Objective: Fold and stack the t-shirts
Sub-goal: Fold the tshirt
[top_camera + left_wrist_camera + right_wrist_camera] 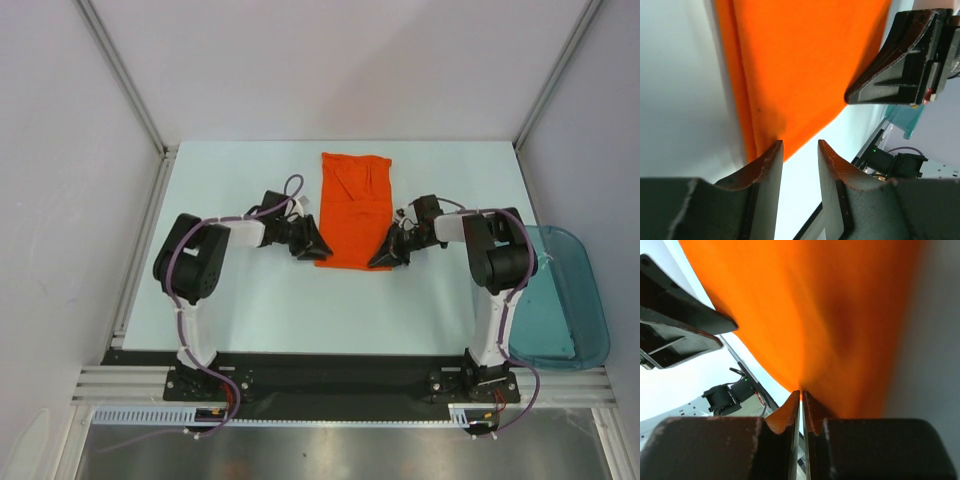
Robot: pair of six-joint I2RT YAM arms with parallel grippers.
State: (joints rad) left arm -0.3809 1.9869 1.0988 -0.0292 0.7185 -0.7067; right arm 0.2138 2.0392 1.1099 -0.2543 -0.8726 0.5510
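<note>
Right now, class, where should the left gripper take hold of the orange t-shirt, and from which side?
Probably the near left corner of the orange t-shirt, approached from its left, low over the table. It lies flat in a narrow folded strip, layered edge facing the left gripper, and the right gripper is shut just over the opposite near corner.

The right gripper has its jaws pressed almost together, just over the edge of the orange t-shirt; the left gripper sits ahead-left, over the pale table
</note>
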